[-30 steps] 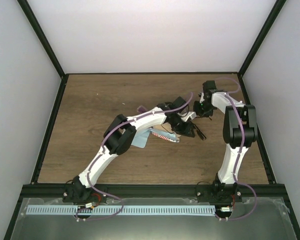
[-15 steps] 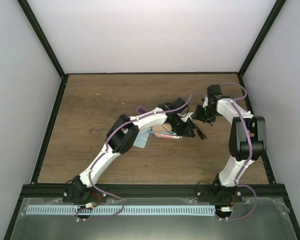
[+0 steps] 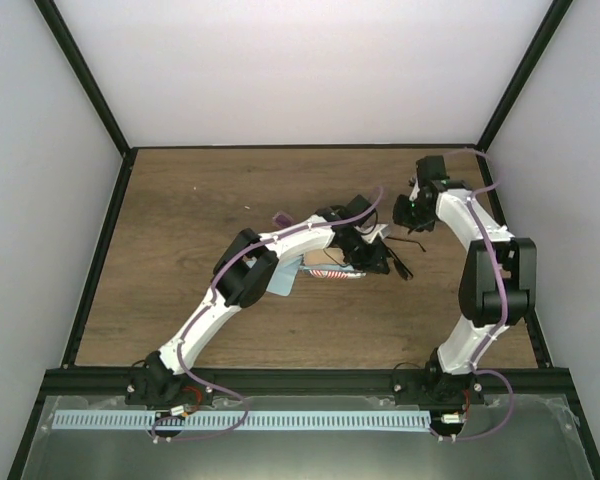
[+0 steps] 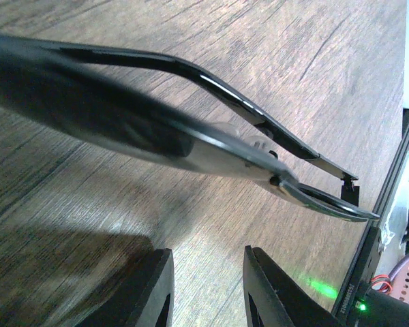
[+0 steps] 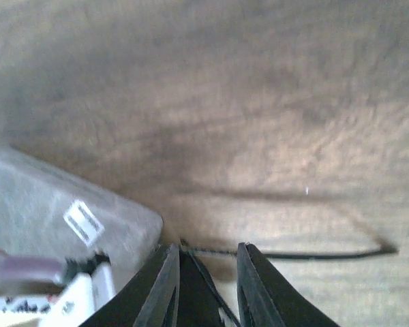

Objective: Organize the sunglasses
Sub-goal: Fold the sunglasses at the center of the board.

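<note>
Clear grey case (image 5: 68, 204) and pink-striped case (image 3: 330, 272): contents not discernible. Right fingers (image 5: 160, 286) narrow, holding nothing, just short of the thin wire sunglasses (image 5: 313, 256) at 2 o'clock of the desk (image 3: 180, 230) centre. Left fingers (image 4: 150, 293) narrow, holding nothing; black sunglasses (image 4: 157, 129) just beyond their tips. Versus one second earlier, the right fingers stand further toward 1 o'clock.

Black sunglasses (image 4: 123, 116) stretch across the frame over the wood table (image 4: 313, 61), thin arms pointing right. Left gripper (image 4: 206, 286) fingers sit apart below them.
</note>
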`<state>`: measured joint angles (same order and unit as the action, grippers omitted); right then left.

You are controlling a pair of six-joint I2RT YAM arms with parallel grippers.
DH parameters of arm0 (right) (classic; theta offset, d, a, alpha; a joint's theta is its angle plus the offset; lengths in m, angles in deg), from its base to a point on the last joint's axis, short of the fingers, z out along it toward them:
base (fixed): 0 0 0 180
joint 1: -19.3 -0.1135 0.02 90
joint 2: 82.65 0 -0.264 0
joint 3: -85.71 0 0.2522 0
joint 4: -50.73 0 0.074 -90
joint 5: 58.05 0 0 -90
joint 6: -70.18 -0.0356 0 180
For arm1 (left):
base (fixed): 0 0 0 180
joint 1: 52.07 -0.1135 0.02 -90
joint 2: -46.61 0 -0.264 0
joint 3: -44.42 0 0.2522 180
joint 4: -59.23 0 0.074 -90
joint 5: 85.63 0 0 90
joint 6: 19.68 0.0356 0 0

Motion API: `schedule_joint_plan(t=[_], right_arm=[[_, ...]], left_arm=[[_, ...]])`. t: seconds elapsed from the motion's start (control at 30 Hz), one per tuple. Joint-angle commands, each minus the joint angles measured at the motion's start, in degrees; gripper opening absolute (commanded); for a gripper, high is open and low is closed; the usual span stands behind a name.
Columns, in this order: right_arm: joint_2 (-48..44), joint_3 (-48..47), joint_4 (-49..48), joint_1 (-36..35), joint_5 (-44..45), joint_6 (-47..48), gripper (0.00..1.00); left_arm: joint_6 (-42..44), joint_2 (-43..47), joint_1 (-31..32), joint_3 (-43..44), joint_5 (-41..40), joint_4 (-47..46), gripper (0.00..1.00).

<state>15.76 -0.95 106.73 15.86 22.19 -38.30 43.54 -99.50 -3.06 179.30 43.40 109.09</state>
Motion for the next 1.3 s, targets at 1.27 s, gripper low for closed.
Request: schedule_joint_plan(t=[1.27], right_arm=[[-5.23,6.99,1.34,-1.31,2.82,1.49,0.49]], left_arm=[[3.62,13.38,-0.52,-2.35,-2.37,2.46,0.30]])
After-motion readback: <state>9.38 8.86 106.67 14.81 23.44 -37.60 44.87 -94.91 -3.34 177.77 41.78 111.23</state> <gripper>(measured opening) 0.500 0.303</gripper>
